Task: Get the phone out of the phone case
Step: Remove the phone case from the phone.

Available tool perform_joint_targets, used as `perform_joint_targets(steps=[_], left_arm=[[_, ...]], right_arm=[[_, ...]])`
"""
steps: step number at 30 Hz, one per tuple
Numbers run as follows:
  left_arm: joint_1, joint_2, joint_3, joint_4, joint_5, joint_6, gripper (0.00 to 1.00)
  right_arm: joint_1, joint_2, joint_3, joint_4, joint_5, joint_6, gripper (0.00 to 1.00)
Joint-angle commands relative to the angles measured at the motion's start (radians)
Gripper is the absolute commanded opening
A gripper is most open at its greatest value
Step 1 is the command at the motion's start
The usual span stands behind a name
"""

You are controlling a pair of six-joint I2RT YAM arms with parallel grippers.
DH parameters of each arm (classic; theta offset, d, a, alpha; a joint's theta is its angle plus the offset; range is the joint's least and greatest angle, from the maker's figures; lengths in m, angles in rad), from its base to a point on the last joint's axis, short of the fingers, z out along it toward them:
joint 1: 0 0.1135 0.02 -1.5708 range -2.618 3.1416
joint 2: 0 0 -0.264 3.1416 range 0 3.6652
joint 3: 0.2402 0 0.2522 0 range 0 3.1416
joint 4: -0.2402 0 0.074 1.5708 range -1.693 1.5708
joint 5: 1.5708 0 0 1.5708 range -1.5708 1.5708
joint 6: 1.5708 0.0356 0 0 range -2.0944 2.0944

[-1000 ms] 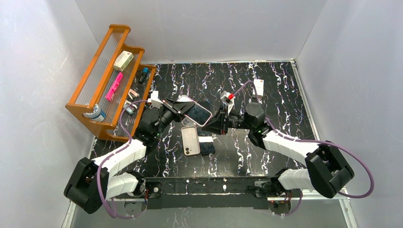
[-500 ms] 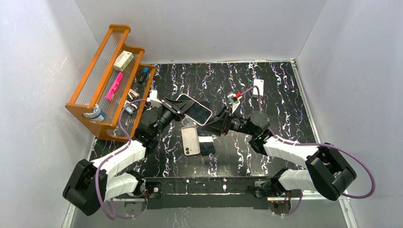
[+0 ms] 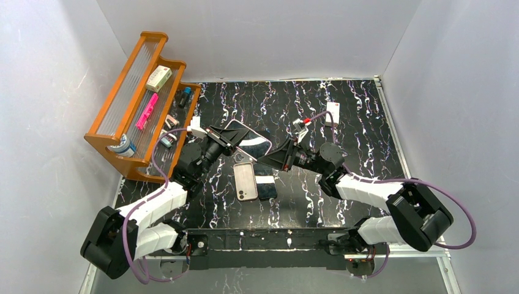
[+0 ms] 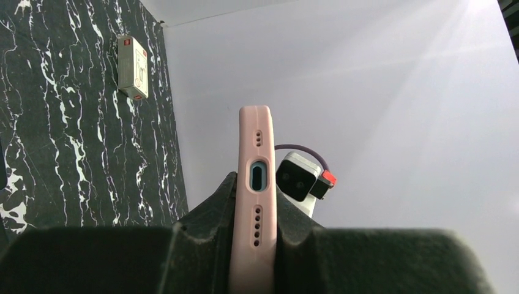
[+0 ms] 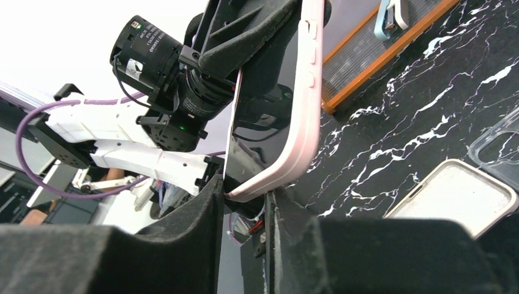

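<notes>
A phone (image 3: 250,143) with a dark screen sits in a pink phone case (image 3: 236,127) and is held tilted in the air above the table's middle. My left gripper (image 3: 227,139) is shut on one end of it. In the left wrist view the case's port edge (image 4: 256,184) stands upright, squeezed between the fingers of the left gripper (image 4: 254,185). My right gripper (image 3: 267,157) meets the opposite corner. In the right wrist view the pink case (image 5: 300,122) has its rounded corner wedged between the right gripper's (image 5: 246,190) two fingers, touching both.
A beige case (image 3: 245,181), a dark phone (image 3: 267,188) and a clear case (image 5: 499,147) lie on the black marbled table below the held phone. A wooden rack (image 3: 138,98) with small items stands at the left. A small white box (image 3: 333,111) lies at the back right.
My right gripper has stayed at the phone's corner, opening wider and then closing in on it. The left gripper has kept its hold and barely moved.
</notes>
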Motion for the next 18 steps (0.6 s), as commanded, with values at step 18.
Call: perform_joint_targets(steps=[18], left_arm=[[-0.013,-0.024,-0.014,0.039,0.087,-0.076,0.0]], right_arm=[[-0.001,0.062,0.148,-0.085,-0.105,-0.561,0.01]])
